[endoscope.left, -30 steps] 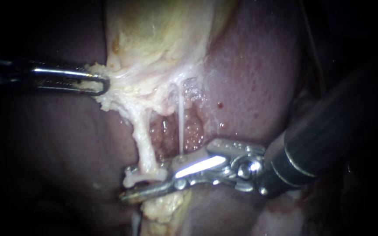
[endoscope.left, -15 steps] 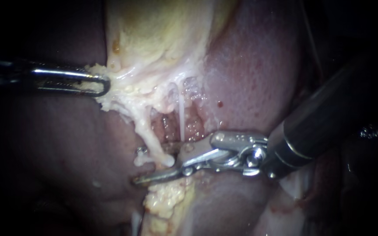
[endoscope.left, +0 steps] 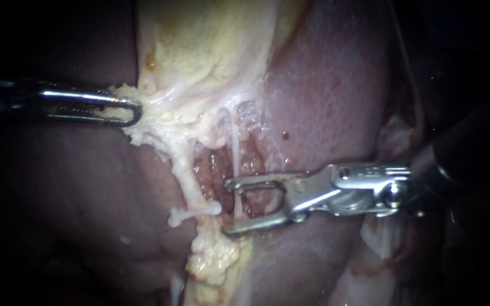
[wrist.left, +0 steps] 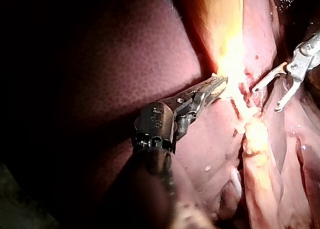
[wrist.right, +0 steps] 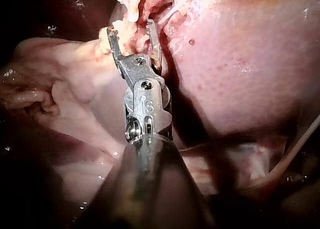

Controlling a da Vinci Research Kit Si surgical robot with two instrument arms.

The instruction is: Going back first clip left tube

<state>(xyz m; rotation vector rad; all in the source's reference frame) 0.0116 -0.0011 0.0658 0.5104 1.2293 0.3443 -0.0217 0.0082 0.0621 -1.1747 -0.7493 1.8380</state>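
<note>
Endoscope view: the left instrument (endoscope.left: 127,110) comes in level, its hand clamped on the pale fringe at the gallbladder's (endoscope.left: 199,39) lower edge; the left tube (endoscope.left: 185,175) runs down from that fringe to a pale clip (endoscope.left: 194,213) lying across its lower end; the right instrument (endoscope.left: 228,207) sits just beside the clip, its hand apart and empty, the thin right tube (endoscope.left: 235,147) passing behind its upper jaw. Left wrist view: the left instrument (wrist.left: 215,84) bites bright tissue; the right instrument (wrist.left: 265,99) gapes nearby. Right wrist view: the right instrument (wrist.right: 131,28) stands apart beside the liver (wrist.right: 240,64).
</note>
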